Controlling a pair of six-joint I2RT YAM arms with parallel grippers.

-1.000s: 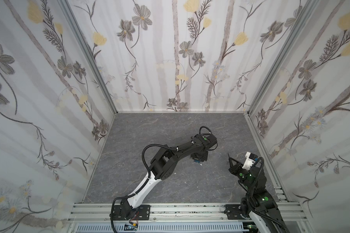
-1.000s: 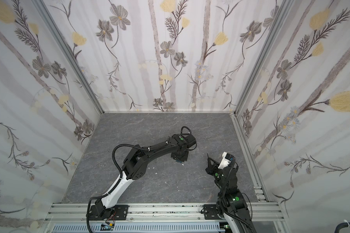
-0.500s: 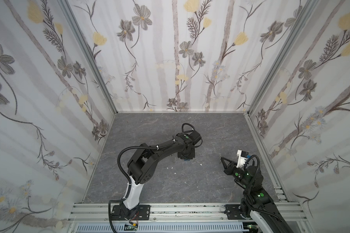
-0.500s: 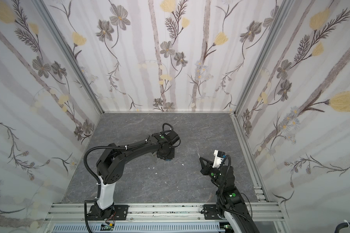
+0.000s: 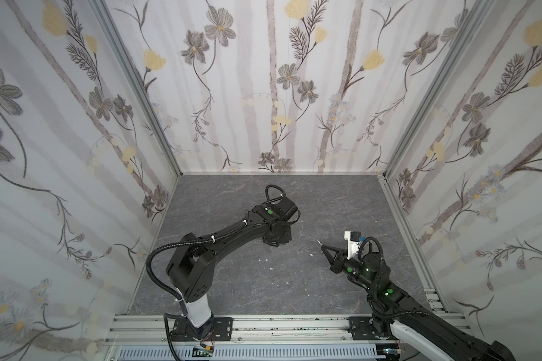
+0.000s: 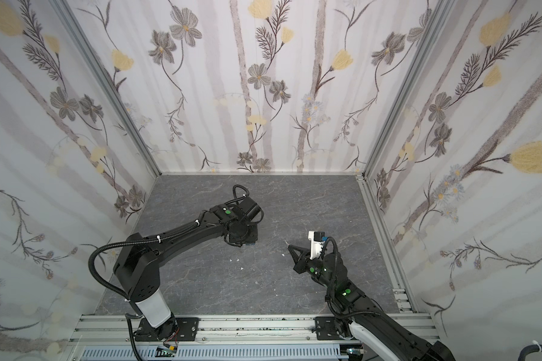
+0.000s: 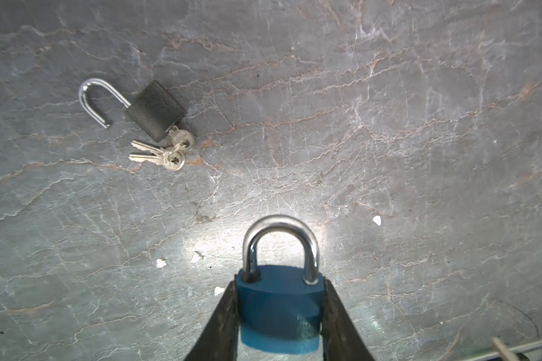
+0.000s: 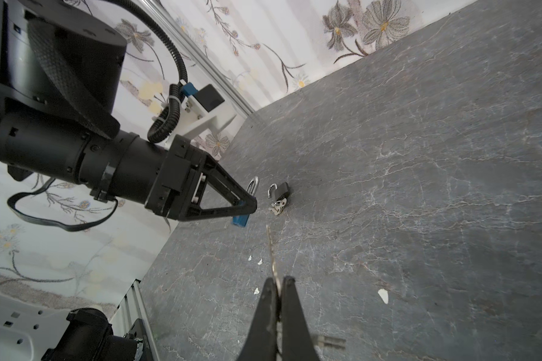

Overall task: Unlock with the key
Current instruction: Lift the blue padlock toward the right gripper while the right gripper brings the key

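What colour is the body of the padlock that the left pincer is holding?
The padlock body is blue; the left wrist view shows it best.

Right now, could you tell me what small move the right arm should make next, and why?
Probably ease the right gripper toward the base of the blue padlock: it is shut on the key, the left gripper clamps the padlock, shackle closed, with a gap between.

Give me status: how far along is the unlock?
Looks partly done: the black padlock lies with its shackle open, key bunch in it. In hand: left hand grips the blue padlock, shackle shut; right hand pinches a key, apart from that lock. Left: insert, turn.
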